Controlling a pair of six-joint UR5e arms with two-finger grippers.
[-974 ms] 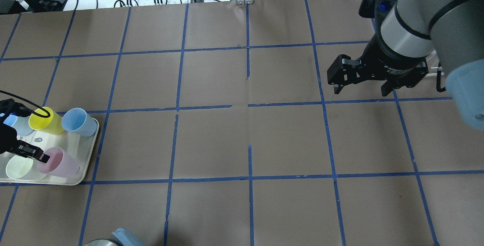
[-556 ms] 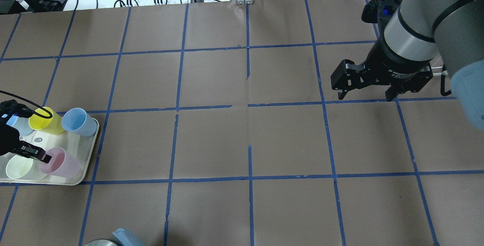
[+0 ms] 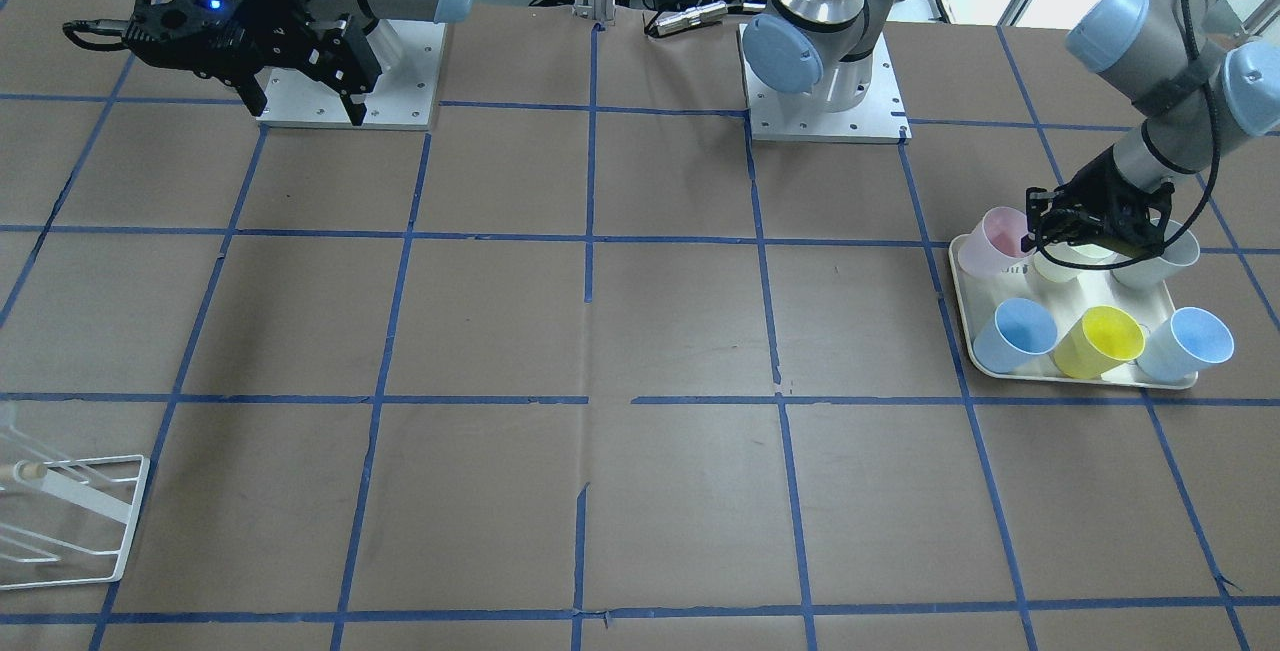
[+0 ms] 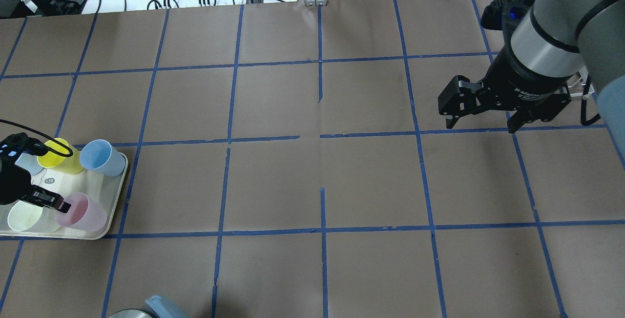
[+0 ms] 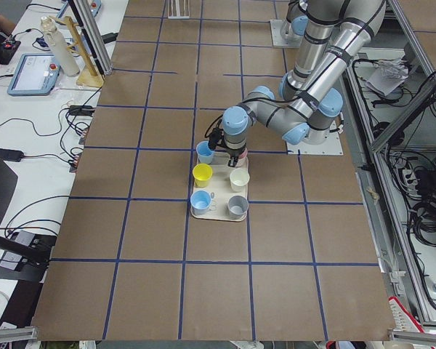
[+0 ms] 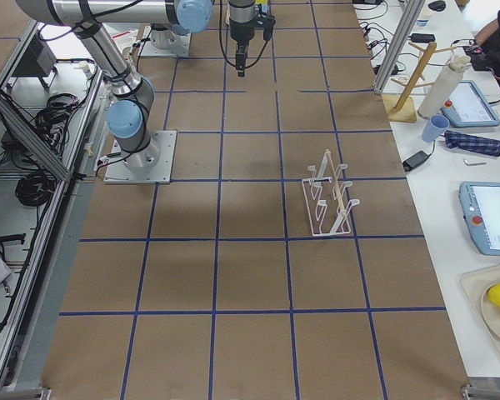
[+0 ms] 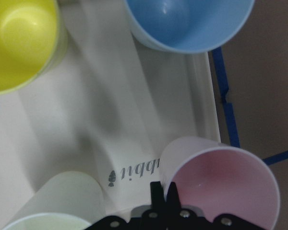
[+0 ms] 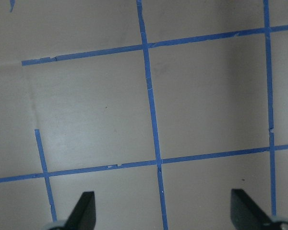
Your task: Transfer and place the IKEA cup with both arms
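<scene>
**Setting the pink cup down in a crowded tray**

We are gripping the pale pink, smooth plastic, handleless tapered cup [image 4: 85, 214] with the left hand [image 4: 61, 205]. Its two black fingers are pinching the rim wall on the side facing the cream-white plastic cup [image 4: 24, 215]. The pink cup is sitting in the cream rectangular plastic tray [image 4: 108, 188], which is lying by the worktop's left edge. Within the tray it is occupying the corner towards the robot's edge and the worktop's middle. Its base is resting on the tray.

We are judging the step in hand to be the set-down. The cream-white cup is standing just beside the left hand, so we are favouring a straight rise before any sideways travel. The yellow plastic cup [image 4: 56, 154] and the light blue plastic cup [image 4: 100, 157] are standing near, along the tray's far side. A pinch on one side of the rim is likely to let the cup swing, so we are advising a slow, level set-down. The right hand [image 4: 481, 126] is hovering over the worktop's right half, fingers spread wide and empty. We are expecting it to leave the cup in the tray.

The pink cup is looking matte and empty, widening from a narrow base to a round mouth, with thin walls.
</scene>
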